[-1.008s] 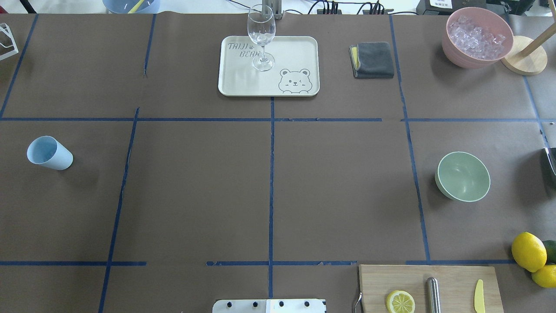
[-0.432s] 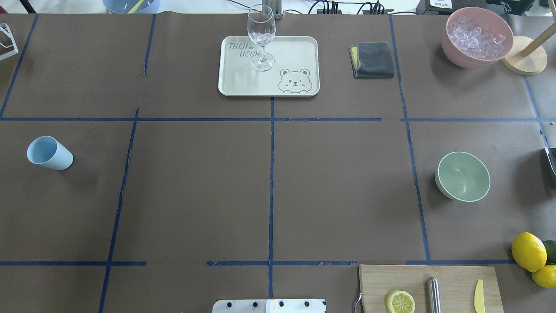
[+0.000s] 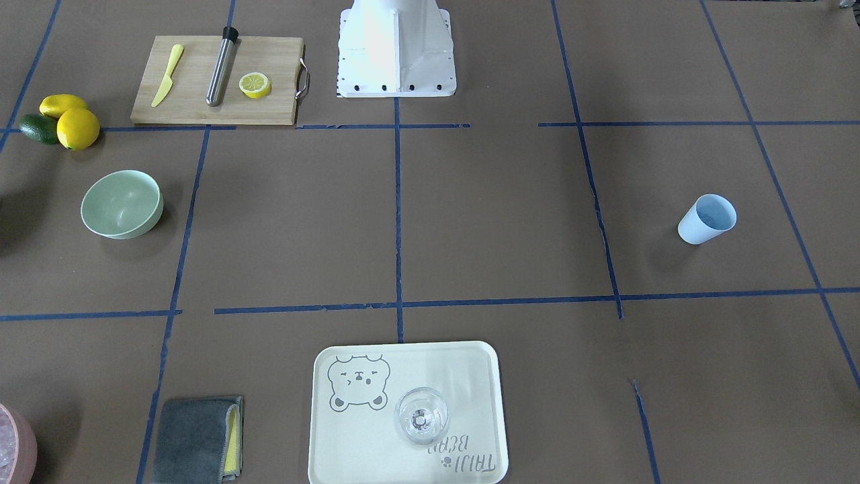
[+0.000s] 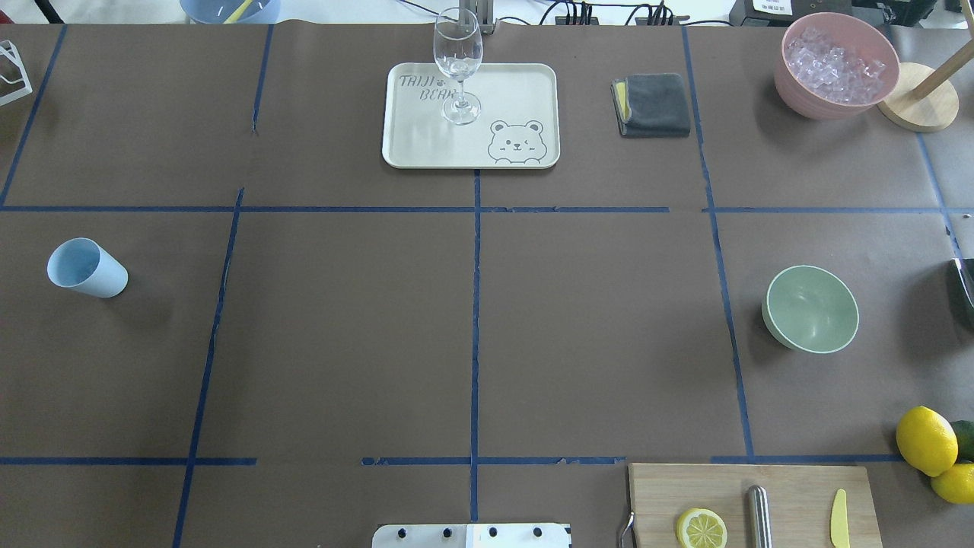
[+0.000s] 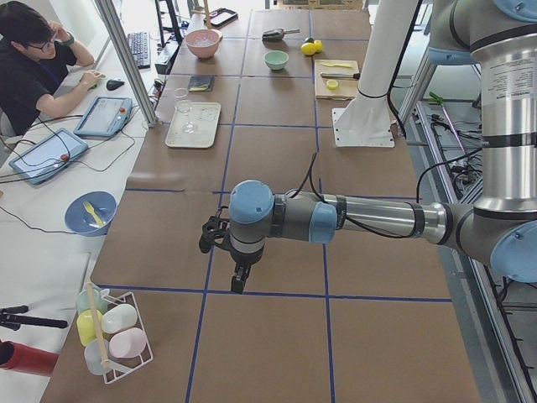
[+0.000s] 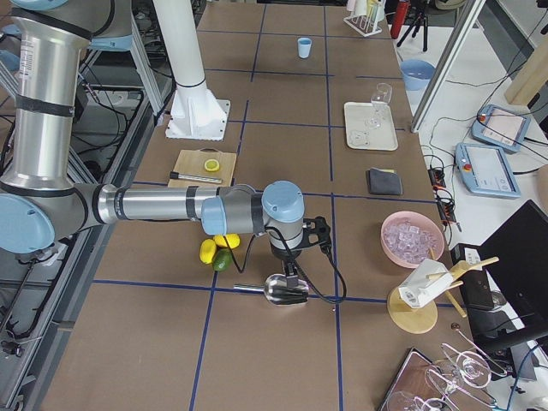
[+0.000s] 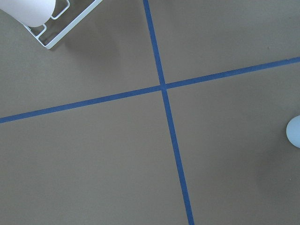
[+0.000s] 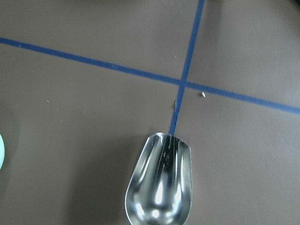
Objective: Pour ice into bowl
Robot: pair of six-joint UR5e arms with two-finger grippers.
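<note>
An empty green bowl [image 4: 810, 308] sits upright on the worktop [image 4: 593, 320] at the robot's right, open to receive ice, though no loose ice shows; the right pincer [image 6: 291, 272] hangs over an empty metal scoop [image 8: 159, 187], its grip, like the left pincer's [image 5: 239, 284], empty, though whether open or closed is impossible to tell.

A wine glass [image 4: 457, 57] is stood upright on a cream tray [image 4: 426, 144] at the far middle of the worktop [image 4: 342, 320], with a folded grey cloth [image 4: 654, 105] beside it and a pink container [image 4: 791, 91] of pale icy pieces further along. A light blue cup [image 4: 85, 268] is set well apart, alone. A halved lemon [image 4: 701, 528], a metal bar [image 4: 758, 517] and a yellow knife [image 4: 838, 519] are laid on a wooden board [image 4: 791, 495], two whole lemons [image 4: 925, 440] near it, and a shiny scoop [image 8: 159, 187] by crossed blue tape
</note>
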